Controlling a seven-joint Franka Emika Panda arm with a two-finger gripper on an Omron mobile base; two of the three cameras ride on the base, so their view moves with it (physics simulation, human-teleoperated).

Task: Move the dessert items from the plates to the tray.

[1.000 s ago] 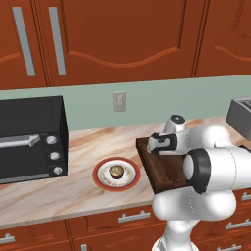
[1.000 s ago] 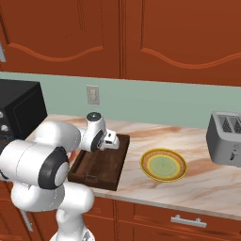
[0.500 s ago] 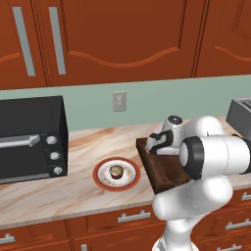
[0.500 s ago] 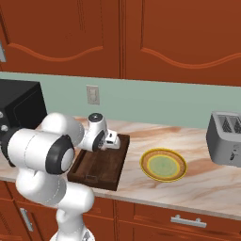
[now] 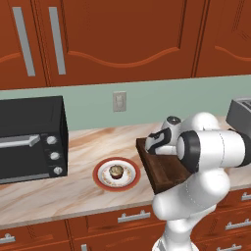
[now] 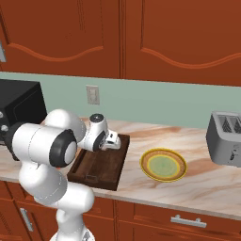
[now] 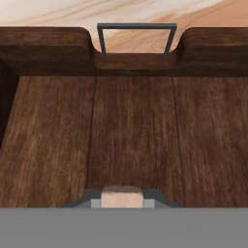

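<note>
While the arm's elbow has swung, end effector (image 7: 121, 202) stays clamped on beige piece (image 7: 121, 197), over tray (image 7: 58, 140).

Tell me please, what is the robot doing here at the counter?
The white arm holds its gripper low over the wooden tray, fingers shut on a small pale beige sweet, apparently about to set it down. The yellow-green plate beside the tray is bare. The brown cupcake is on the red-rimmed plate, not yet moved to the tray.
</note>
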